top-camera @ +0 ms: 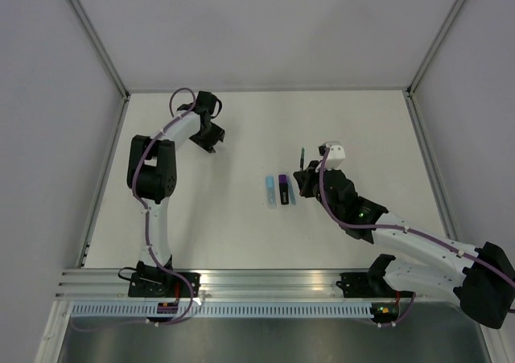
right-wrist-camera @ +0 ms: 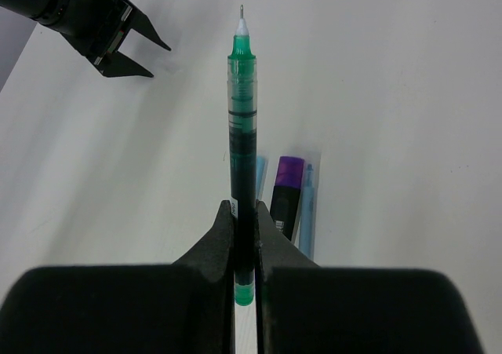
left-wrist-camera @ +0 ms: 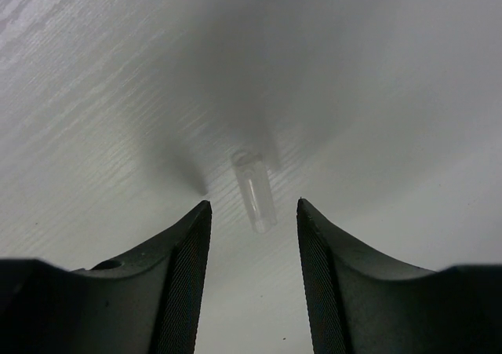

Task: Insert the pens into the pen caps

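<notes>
Markings on the green pen (right-wrist-camera: 241, 95) are too blurred to read. The right claw (right-wrist-camera: 245, 213) pinches that pen tight, tip pointing away, near the purple marker (right-wrist-camera: 287, 185). The left claw (left-wrist-camera: 252, 206) stands partly open, holding nothing. A clear cap (left-wrist-camera: 256, 191) lies just beyond its fingertips, with white table (left-wrist-camera: 408, 95) on every side.

Mid-tabletop (top-camera: 241, 234), a pair of markers (top-camera: 283, 190) lies side by side, with a slim tube (top-camera: 292, 194) just to their right. Right of that row sits the right gripper (top-camera: 303, 171), with a thin pen (right-wrist-camera: 241, 111) between its fingers, tip toward the far edge. Near the far-left corner, the left gripper (left-wrist-camera: 253, 205) hangs over a small cap (left-wrist-camera: 256, 193) lying on the tabletop.
</notes>
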